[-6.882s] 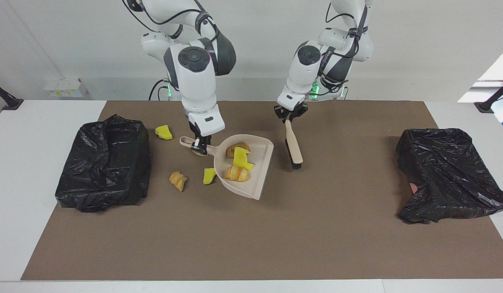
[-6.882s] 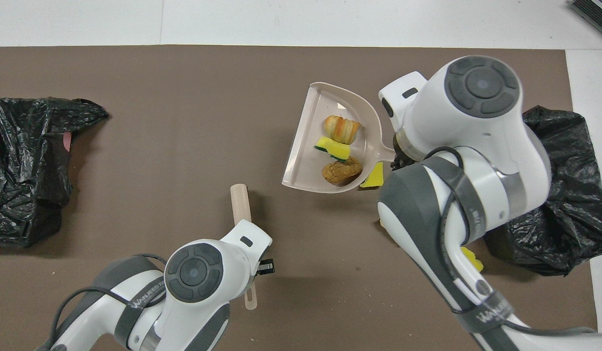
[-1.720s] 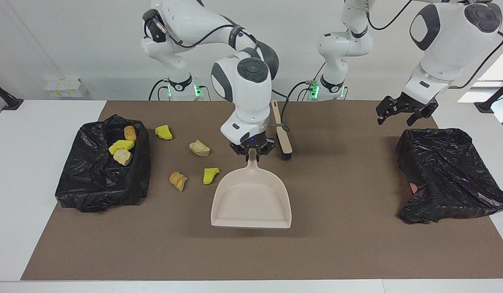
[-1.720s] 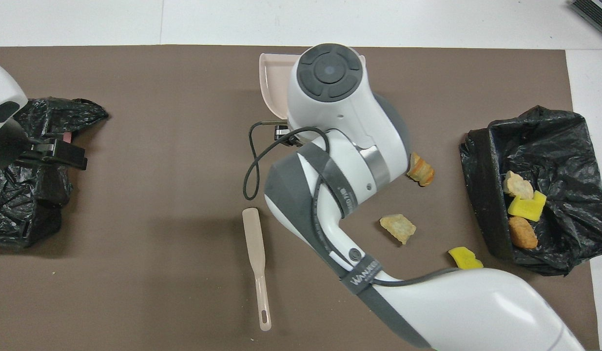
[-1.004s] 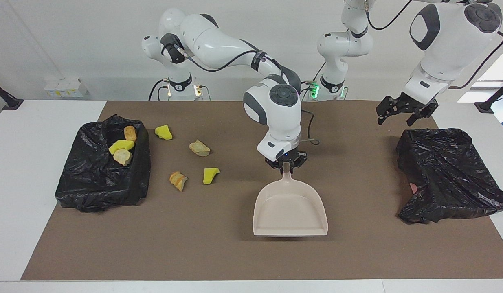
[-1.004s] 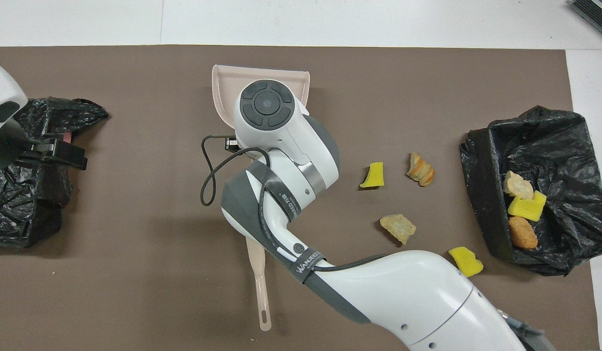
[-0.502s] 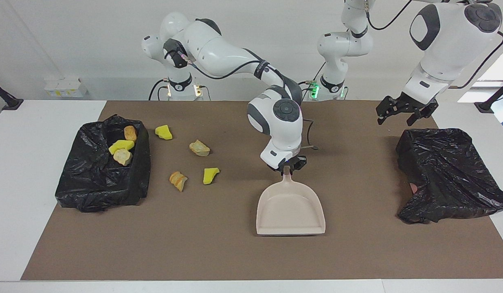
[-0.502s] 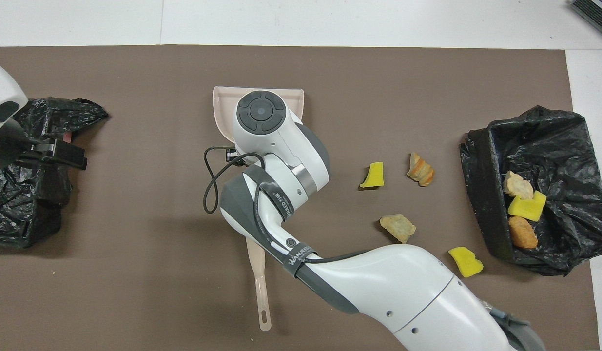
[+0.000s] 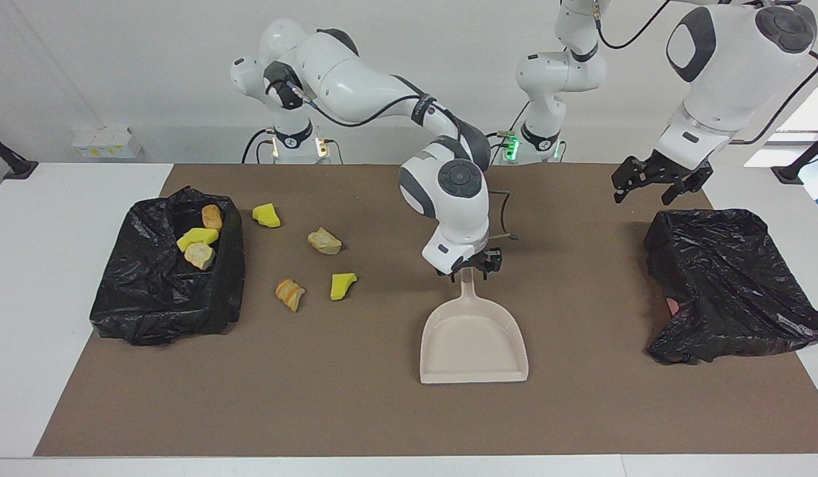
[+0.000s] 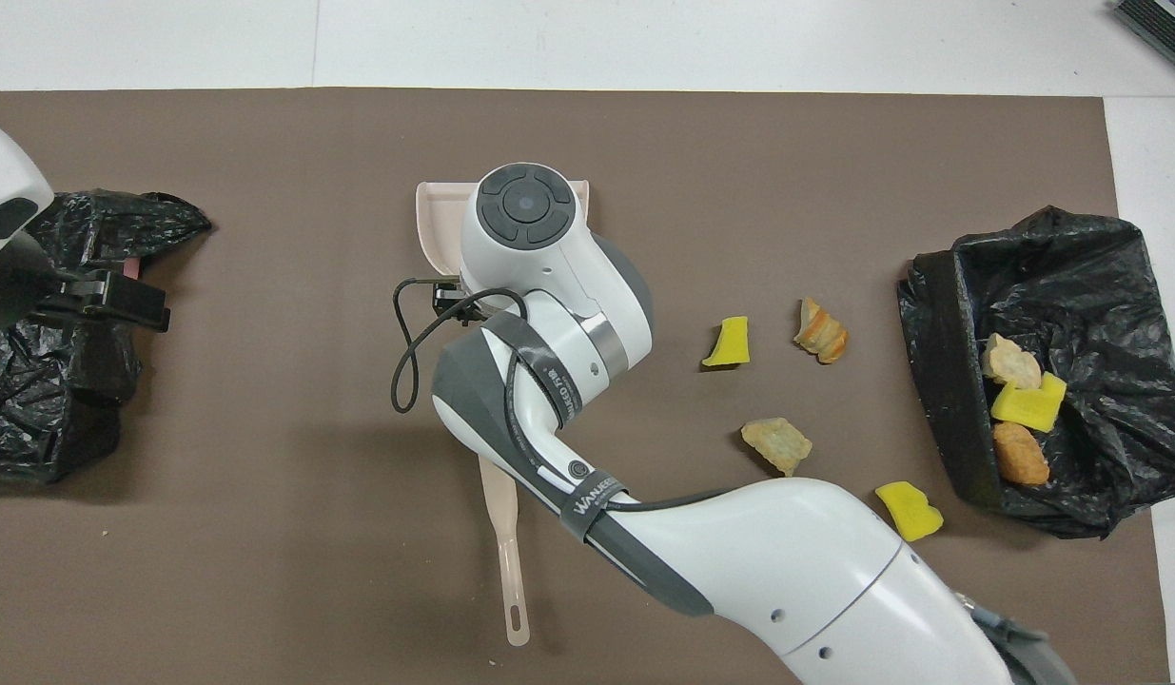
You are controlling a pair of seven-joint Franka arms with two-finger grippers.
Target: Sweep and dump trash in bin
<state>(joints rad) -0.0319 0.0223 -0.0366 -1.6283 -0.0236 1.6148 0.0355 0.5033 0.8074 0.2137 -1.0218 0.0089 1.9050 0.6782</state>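
One change: right hand (image 9: 473, 265) now spread off dustpan (image 9: 473, 341) handle.

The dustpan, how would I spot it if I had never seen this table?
Find the brown mat covering the table, then the white arm reaching over its middle. Just below that arm's right gripper lies the dustpan, flat on the mat with its handle pointing toward the robots. It is the only beige scoop, empty, unlike the two black bags at the ends.

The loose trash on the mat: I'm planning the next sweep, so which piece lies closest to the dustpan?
The yellow chunk beside the striped pastry bit; of the four loose pieces it lies farthest from the bin and closest to the dustpan.
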